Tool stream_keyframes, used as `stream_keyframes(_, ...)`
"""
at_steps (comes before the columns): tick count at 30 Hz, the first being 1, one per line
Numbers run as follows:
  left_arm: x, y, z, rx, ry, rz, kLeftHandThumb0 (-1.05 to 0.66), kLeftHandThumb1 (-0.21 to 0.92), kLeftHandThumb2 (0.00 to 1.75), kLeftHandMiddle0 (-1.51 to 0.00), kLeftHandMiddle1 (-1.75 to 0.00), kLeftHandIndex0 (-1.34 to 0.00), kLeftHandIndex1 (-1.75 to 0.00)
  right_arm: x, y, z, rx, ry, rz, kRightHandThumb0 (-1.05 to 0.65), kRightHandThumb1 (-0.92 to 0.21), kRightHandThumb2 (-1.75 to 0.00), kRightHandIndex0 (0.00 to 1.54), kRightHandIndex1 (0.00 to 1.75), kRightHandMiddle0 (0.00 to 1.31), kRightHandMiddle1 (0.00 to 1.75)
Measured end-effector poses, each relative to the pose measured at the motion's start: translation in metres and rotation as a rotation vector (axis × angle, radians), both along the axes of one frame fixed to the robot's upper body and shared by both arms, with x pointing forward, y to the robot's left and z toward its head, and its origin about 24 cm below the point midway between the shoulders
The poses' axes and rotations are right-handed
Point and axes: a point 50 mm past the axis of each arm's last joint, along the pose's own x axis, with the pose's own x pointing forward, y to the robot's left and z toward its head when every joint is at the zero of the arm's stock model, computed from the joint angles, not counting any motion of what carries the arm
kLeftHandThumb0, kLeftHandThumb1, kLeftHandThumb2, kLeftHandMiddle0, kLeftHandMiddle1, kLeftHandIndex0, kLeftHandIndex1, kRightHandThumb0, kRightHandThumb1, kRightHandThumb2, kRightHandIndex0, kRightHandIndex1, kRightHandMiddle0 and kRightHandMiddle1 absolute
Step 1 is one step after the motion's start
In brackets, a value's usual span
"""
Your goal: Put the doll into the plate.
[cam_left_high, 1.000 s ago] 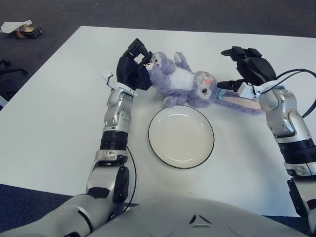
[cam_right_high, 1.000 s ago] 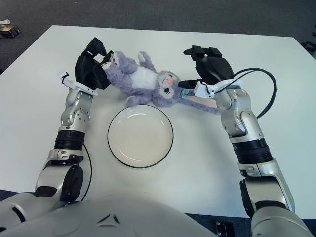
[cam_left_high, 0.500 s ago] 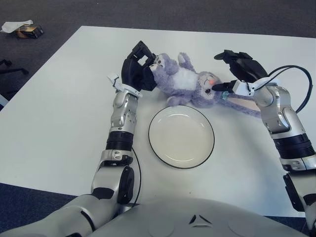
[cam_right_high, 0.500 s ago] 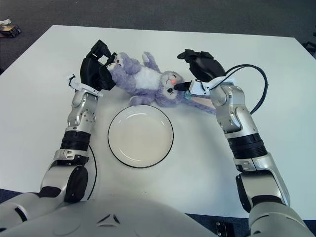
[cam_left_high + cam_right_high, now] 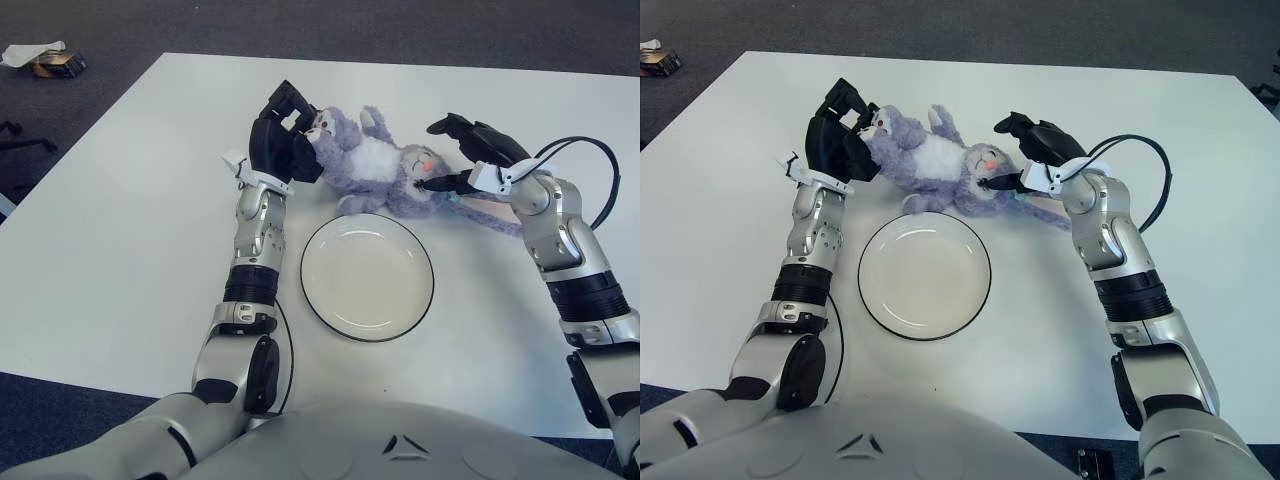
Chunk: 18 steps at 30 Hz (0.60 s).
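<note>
Here the doll (image 5: 375, 170) lies on the white surface (image 5: 120, 240) just behind the plate (image 5: 367, 277), not in it. The left hand (image 5: 283, 140) grasps the doll's foot end, fingers curled round it. The right hand (image 5: 470, 155) is at the doll's head, fingers spread and touching it, not clenched.
</note>
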Motion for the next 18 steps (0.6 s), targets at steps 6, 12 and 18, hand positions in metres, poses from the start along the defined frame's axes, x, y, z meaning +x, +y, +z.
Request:
stream_keyframes(6,0.000,-0.002,0.000,-0.009,0.000,0.004,0.00,-0.05,1.70,-0.88,-1.67,-0.68,-1.75,0.001,0.003,-0.007,0.029,0.057,-0.015,-1.05,-0.91,-0.14,0.03,0.57,0.00,0.70)
stream_keyframes(12,0.000,-0.003,0.001,0.000,0.004,0.018,0.00,-0.06,1.70,-0.90,-1.64,-0.70,-1.75,-0.001,0.007,-0.016,0.095,0.105,-0.022,-1.05,-0.92,-0.17,0.01,0.65,0.00,0.71)
stream_keyframes(18,-0.001,-0.004,0.001,0.011,-0.007,0.034,0.00,-0.07,1.72,-0.90,-1.66,-0.69,-1.75,-0.005,0.011,-0.023,0.142,0.153,-0.009,-1.05,-0.92,-0.30,0.00,0.56,0.00,0.69)
